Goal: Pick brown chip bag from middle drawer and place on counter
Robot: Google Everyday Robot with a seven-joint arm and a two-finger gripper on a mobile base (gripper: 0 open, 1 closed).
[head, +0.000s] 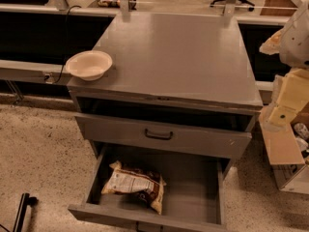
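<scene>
The brown chip bag (135, 183) lies flat in the left half of the open middle drawer (198, 187), cream printed panel up. The drawer is pulled far out below a drawer front with a black bar handle (158, 135). The counter (176, 57) is the cabinet's broad grey top. My gripper (281, 115) hangs from the cream arm at the right edge, beside the cabinet's right front corner. It is a hand's length above counter height, well above and to the right of the bag, and touches nothing.
A cream round bowl (89, 65) sits on the counter's left front corner. An open cardboard box (285, 153) stands on the floor right of the cabinet, under my arm. A black object (21, 211) lies on the floor at the lower left. Low dark benches run behind.
</scene>
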